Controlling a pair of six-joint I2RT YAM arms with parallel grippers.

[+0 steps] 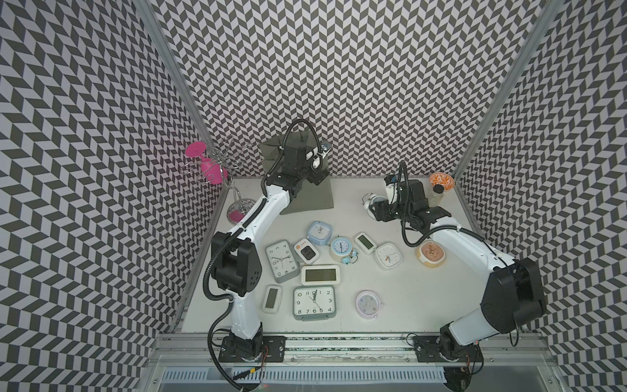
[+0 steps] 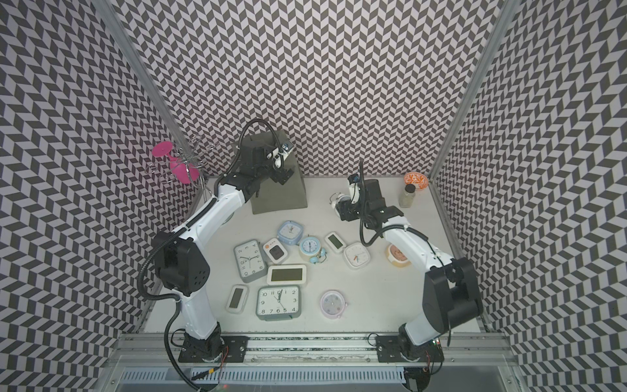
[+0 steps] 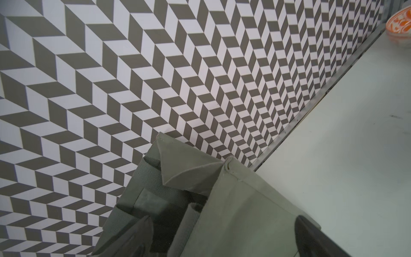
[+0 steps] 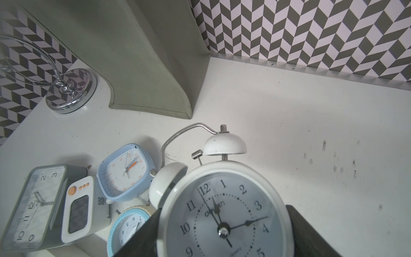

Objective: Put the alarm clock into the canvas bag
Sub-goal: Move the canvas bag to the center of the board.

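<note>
Black numerals on the white alarm clock (image 4: pixel 222 200); orange numerals on the blue square clock (image 4: pixel 125 172)

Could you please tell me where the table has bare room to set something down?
Bare table lies between the canvas bag and the held white twin-bell clock, and in front between the lilac round clock and the right arm's base. The middle is crowded with clocks.

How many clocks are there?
12: white belled clock in right gripper; tabletop: blue square, tall grey, orange button, blue belled, slim digital, white square, wide digital, small digital, big grey, lilac, peach-faced. Bag may hide more.
</note>
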